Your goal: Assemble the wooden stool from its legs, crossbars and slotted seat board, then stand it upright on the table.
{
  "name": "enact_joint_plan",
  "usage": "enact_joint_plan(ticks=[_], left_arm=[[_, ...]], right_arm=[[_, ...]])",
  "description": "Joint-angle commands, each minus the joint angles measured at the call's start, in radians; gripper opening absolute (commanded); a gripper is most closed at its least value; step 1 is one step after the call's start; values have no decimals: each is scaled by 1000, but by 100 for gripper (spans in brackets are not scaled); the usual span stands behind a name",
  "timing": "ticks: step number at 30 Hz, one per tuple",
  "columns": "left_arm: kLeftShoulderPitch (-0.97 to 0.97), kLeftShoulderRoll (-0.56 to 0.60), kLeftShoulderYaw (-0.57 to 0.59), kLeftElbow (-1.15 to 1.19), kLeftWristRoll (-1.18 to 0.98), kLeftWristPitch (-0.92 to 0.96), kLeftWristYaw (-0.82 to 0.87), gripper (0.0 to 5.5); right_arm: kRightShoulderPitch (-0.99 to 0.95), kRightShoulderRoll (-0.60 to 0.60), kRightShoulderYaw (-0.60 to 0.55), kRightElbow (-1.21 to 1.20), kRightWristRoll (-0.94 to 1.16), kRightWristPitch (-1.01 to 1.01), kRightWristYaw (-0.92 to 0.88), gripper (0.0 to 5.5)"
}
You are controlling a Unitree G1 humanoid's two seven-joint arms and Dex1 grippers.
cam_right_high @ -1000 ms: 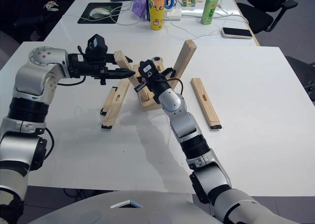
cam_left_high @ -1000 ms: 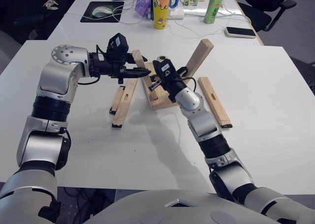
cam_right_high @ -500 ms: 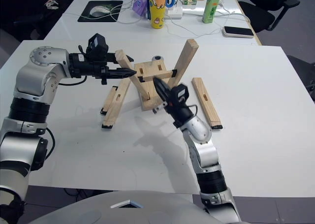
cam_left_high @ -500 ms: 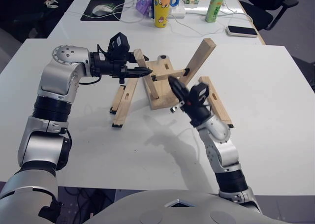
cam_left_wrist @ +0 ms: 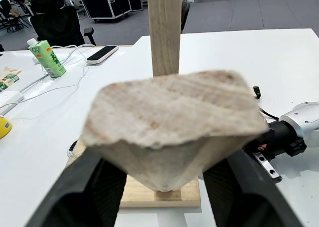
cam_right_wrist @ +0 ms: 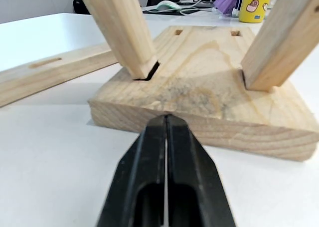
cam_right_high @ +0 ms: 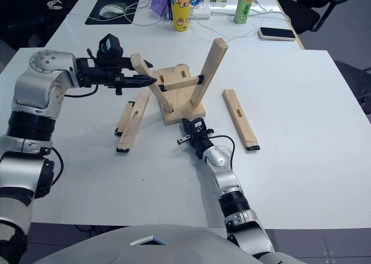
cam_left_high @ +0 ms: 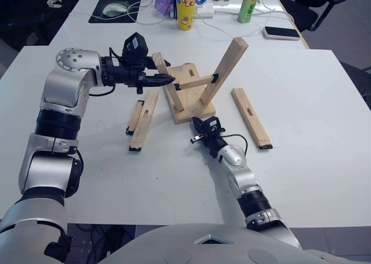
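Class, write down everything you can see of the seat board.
The seat board is a thick rectangular slab of pale, grained wood lying flat on the white table, slotted face up. The left leg and right leg stand tilted in two slots, joined by a crossbar. Two empty slots show near its far edge. The left gripper clamps the left leg's top. The shut right gripper points at the near edge, and contact cannot be told.

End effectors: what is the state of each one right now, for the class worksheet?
Left end effector: closed on the top of a stool leg.
Right end effector: closed, holding nothing.
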Motion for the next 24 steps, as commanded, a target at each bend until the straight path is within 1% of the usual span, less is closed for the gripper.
enact_joint_plan(ticks=[1,3,5,7,9,15,18,24], left_arm=[[104,-23,-61,10,8,71,-47,207],[100,-21,-58,7,1,76,-48,207],[95,-19,-53,8,-4,77,-48,207],[91,-18,-44,7,-10,80,-47,207],[90,-17,-37,-1,-18,88,-46,207],[100,-21,-30,-22,-31,102,-45,207],[106,-29,-19,-16,-31,88,-35,207],[163,-42,21,-29,-37,37,-9,207]], right_arm=[[43,20,-25,-150,113,-88,90,0],[46,23,-45,-212,138,-92,83,0],[21,24,-60,-220,95,-87,29,0],[-23,27,-74,-164,27,-25,-65,0],[-60,29,-70,-77,-10,44,-104,0],[-109,29,-8,127,-103,162,-116,0],[-98,29,10,163,-131,233,-131,0],[-104,4,40,192,-179,299,-136,0]])
